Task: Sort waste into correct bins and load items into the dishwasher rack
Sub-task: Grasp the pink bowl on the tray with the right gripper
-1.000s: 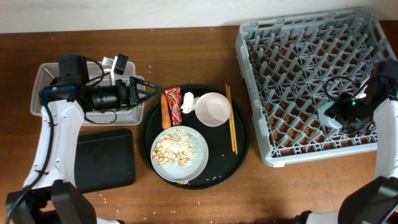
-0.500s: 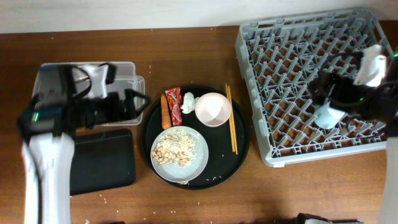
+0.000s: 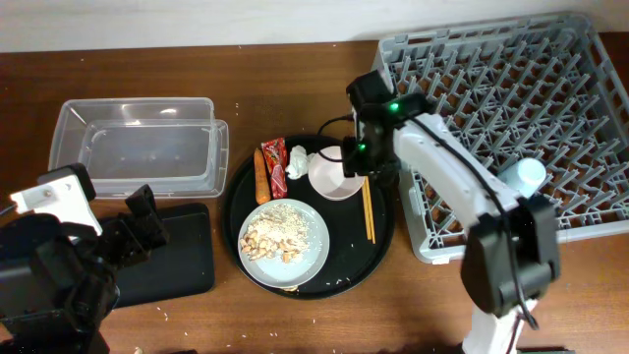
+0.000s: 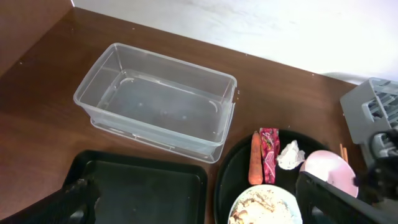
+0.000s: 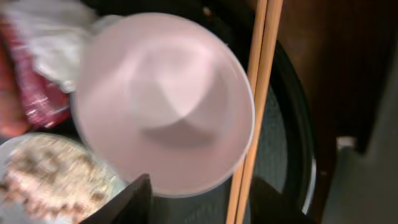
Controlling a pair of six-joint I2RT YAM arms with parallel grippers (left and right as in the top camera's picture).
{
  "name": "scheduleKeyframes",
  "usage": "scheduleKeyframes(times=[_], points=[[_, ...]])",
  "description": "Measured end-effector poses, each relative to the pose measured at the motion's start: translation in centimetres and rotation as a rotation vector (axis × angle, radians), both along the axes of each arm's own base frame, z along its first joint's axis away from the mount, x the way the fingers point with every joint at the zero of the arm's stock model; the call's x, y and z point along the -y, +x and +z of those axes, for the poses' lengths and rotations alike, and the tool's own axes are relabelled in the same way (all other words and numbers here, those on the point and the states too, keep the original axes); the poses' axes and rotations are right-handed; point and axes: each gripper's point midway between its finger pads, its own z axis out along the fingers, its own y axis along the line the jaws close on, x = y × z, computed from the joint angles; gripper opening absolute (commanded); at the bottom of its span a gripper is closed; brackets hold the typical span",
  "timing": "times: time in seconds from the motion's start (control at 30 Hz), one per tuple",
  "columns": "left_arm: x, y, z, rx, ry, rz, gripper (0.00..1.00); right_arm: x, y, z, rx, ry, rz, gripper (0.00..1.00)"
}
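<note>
The white bowl point(image 3: 334, 173) sits on the round black tray beside the chopsticks point(image 3: 367, 202). My right gripper point(image 3: 356, 162) is open and hovers just above the bowl's right edge; in the right wrist view its fingers point(image 5: 199, 205) straddle the bowl rim point(image 5: 165, 102) and the chopsticks point(image 5: 258, 93). The red wrapper point(image 3: 276, 163), tissue point(image 3: 298, 160), carrot point(image 3: 261, 176) and the plate of scraps point(image 3: 284, 234) lie on that tray. The light-blue cup point(image 3: 526, 177) stands in the grey rack point(image 3: 491, 59). My left gripper point(image 3: 138, 224) is open and empty above the flat black tray point(image 3: 177, 256), near the clear tub point(image 3: 138, 147).
The round black tray point(image 3: 383, 246) lies between the bins and the rack. The left wrist view shows the clear tub point(image 4: 155, 102), black tray point(image 4: 143, 193), carrot point(image 4: 255, 165), wrapper point(image 4: 270, 162), tissue point(image 4: 291, 154) and bowl point(image 4: 329, 171). Crumbs dot the table front.
My right arm swung left from the rack to above the bowl, leaving the cup in the rack. My left arm pulled back from the clear tub to over the black tray.
</note>
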Motion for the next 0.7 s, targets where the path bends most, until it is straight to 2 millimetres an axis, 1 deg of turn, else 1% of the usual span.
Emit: scheduleKeyframes(times=[0.03, 0.07, 0.17, 0.2, 0.23, 0.27, 0.33, 0.4, 0.43, 0.47, 0.53, 0.57, 0.6, 0.67, 0.7], points=[[0.0, 0.0, 0.0, 0.0, 0.001, 0.001, 0.99, 0.0, 0.2, -1.6, -0.024, -0.012, -0.005, 0.39], [0.0, 0.0, 0.0, 0.0, 0.001, 0.001, 0.99, 0.0, 0.2, -2.2, -0.036, -0.017, -0.009, 0.39], [0.0, 0.0, 0.0, -0.001, 0.001, 0.001, 0.99, 0.2, 0.2, -5.2, -0.087, -0.045, -0.017, 0.35], [0.0, 0.0, 0.0, -0.001, 0.001, 0.001, 0.99, 0.3, 0.0, -6.1, -0.11, -0.055, -0.022, 0.36], [0.0, 0.0, 0.0, -0.001, 0.0, 0.001, 0.99, 0.3, 0.0, -6.3, -0.115, -0.057, -0.023, 0.36], [0.0, 0.0, 0.0, -0.001, 0.0, 0.001, 0.99, 0.3, 0.0, -6.4, -0.116, -0.057, -0.023, 0.36], [0.0, 0.0, 0.0, -0.001, 0.001, 0.001, 0.99, 0.3, -0.1, -6.4, -0.118, -0.058, -0.021, 0.4], [0.0, 0.0, 0.0, -0.001, 0.0, 0.001, 0.99, 0.4, -0.1, -6.1, -0.11, -0.056, -0.005, 0.41], [0.0, 0.0, 0.0, -0.001, 0.0, 0.001, 0.99, 0.3, 0.1, -5.5, -0.096, -0.051, 0.0, 0.43], [0.0, 0.0, 0.0, -0.001, 0.001, 0.001, 0.99, 0.2, 0.3, -4.1, -0.063, -0.039, 0.002, 0.45], [0.0, 0.0, 0.0, -0.001, 0.0, 0.001, 0.99, 0.4, 0.9, -1.3, 0.011, -0.028, 0.001, 0.46], [0.0, 0.0, 0.0, -0.001, 0.001, 0.001, 0.99, 0.7, 1.1, -0.4, 0.039, -0.038, -0.002, 0.45], [0.0, 0.0, 0.0, -0.001, 0.001, 0.001, 0.99, 1.1, 1.3, -0.2, 0.055, -0.059, -0.008, 0.45], [0.0, 0.0, 0.0, -0.001, 0.001, 0.001, 0.99, 2.0, 1.6, -0.7, 0.062, -0.111, -0.024, 0.45], [0.0, 0.0, 0.0, -0.001, 0.0, 0.001, 0.99, 2.2, 1.6, -0.9, 0.061, -0.128, -0.031, 0.41]])
